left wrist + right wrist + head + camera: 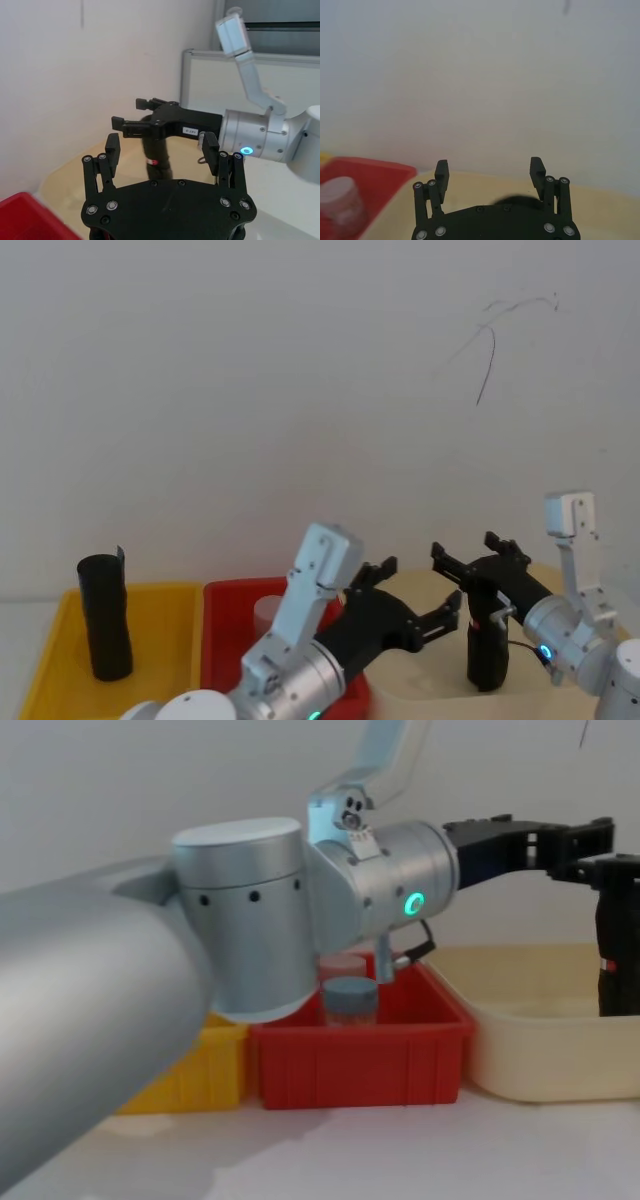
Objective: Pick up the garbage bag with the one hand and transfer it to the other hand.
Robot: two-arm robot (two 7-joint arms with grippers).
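Right gripper, fingers spread, hovers at the bag top: pick-up stage, I'd say. Next, close and lift; left gripper sits open nearby.

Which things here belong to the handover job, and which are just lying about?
For the job: garbage bag, right hand, left hand, both open.
Lying about: slim black roll, yellow tray, red tray, jars, beige tray.
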